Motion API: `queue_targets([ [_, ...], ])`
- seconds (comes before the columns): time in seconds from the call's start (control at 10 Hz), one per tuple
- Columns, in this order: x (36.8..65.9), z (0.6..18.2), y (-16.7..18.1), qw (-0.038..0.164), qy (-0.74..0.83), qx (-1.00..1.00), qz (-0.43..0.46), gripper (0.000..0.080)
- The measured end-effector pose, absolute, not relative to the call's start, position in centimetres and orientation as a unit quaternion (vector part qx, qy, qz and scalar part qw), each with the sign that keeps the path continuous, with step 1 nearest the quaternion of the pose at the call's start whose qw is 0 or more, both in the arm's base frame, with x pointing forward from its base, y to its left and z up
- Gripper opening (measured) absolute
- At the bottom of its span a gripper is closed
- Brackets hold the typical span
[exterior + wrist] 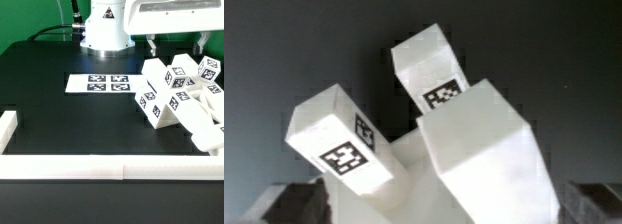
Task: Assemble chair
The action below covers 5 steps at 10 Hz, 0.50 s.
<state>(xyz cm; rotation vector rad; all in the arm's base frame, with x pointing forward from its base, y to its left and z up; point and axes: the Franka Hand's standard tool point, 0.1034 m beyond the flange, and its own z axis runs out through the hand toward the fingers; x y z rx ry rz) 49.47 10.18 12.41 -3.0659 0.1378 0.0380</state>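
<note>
Hovering wide-jawed, holding nothing, the gripper overlooks chair parts bearing wordless black-and-white tags.

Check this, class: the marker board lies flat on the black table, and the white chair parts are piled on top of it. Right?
Not quite. The chair parts are piled beside the marker board, toward the exterior view's right, not on it. The board lies flat on the table, bare, as the exterior view shows.
</note>
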Motion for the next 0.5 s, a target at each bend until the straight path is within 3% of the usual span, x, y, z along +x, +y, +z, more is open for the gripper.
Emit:
queue_targets([
  [0.5, 49.62, 12.38, 9.34, 0.035, 0.037, -0.999, 0.011, 0.0649],
])
